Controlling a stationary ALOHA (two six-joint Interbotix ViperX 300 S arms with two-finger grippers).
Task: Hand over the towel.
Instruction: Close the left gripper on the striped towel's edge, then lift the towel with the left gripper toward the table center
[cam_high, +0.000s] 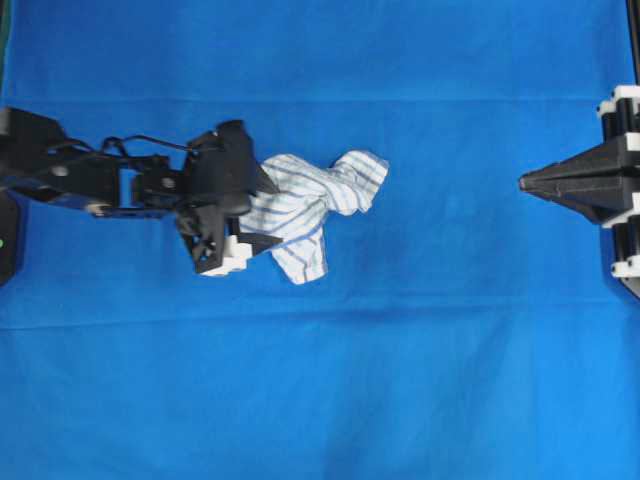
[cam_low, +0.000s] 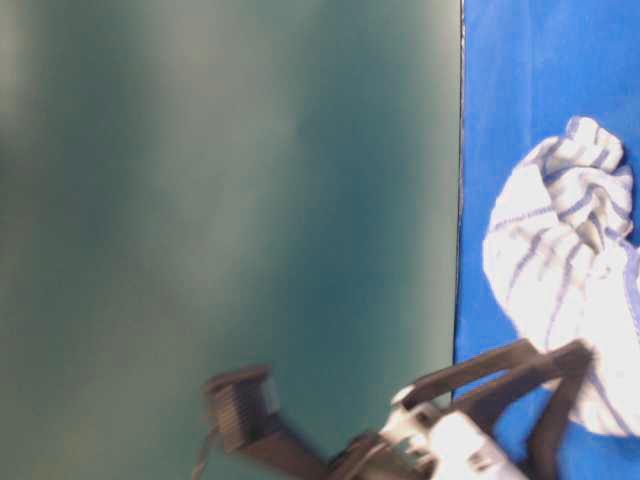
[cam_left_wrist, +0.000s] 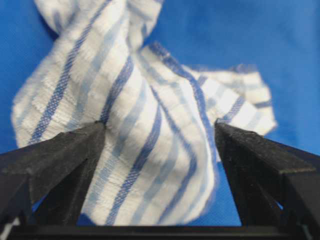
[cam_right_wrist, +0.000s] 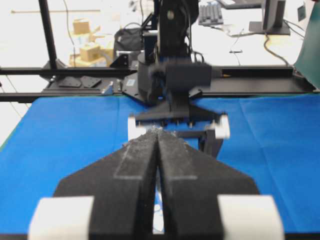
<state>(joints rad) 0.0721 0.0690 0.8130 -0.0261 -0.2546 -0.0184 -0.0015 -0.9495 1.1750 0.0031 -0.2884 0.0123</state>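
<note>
A: Where does the striped towel (cam_high: 315, 212) lie?
B: Crumpled on the blue cloth (cam_high: 320, 390) covering the counter, left of centre, its near edge between the wide-open jaws of the left gripper (cam_high: 268, 210).
A: And the right gripper (cam_high: 528, 182)?
B: Well apart at the right edge; jaws closed, empty.

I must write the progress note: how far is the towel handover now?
Early stage. Done: the left claw is at the towel, open, with its fingers on both sides of the cloth. In hand: closing on it; nothing is gripped yet, and the towel lies on the blue cloth. Left: lifting it and passing it to the right claw, which is shut and far away.
</note>
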